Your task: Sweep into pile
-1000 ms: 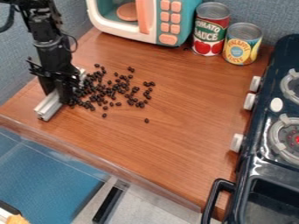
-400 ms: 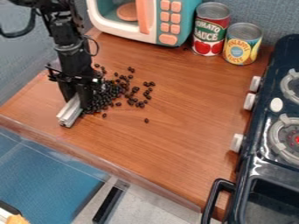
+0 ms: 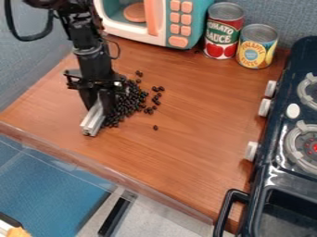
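Though under beans, brown counter, blue wall.

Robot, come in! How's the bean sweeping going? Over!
Gripper clamped on metal bar. Dark beans bunched beside it, stragglers beyond. One bean off alone. Cans well back, not in the way.

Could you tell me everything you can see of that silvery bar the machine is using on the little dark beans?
The silvery bar is straight and looks like metal, with ridges running lengthwise and a blunt near end with darker marks. It sits low on the brown counter, slanting from the picture's lower left toward the upper right. The black tool grips it and hides its farther part. Dark beans crowd along its right side.
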Robot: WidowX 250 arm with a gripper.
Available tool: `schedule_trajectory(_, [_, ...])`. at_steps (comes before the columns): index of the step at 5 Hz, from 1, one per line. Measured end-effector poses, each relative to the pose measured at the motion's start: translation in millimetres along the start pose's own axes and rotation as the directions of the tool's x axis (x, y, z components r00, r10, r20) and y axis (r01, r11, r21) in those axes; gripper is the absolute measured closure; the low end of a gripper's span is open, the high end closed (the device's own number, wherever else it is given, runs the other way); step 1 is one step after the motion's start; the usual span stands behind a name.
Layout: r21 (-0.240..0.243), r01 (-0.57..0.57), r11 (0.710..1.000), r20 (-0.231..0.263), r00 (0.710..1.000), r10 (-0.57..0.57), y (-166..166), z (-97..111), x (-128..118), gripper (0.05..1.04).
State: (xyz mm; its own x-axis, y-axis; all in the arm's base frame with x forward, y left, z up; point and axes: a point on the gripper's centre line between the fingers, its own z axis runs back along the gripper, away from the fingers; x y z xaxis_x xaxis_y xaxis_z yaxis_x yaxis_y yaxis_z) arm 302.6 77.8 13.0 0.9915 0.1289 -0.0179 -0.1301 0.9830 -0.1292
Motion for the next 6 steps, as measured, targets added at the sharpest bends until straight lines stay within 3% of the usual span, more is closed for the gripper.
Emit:
schedule_trajectory(2, [-0.036, -0.027, 0.999, 0.003, 1.000, 0.027, -20.3, -2.6, -0.2, 0.708])
schedule_trajectory(4, [-0.097, -0.027, 0.995, -0.016, 1.000, 0.025, -64.9, -7.0, -1.4, 0.708])
schedule_trajectory(6, [-0.116, -0.017, 0.993, -0.022, 1.000, 0.015, -73.4, -2.0, 0.5, 0.708])
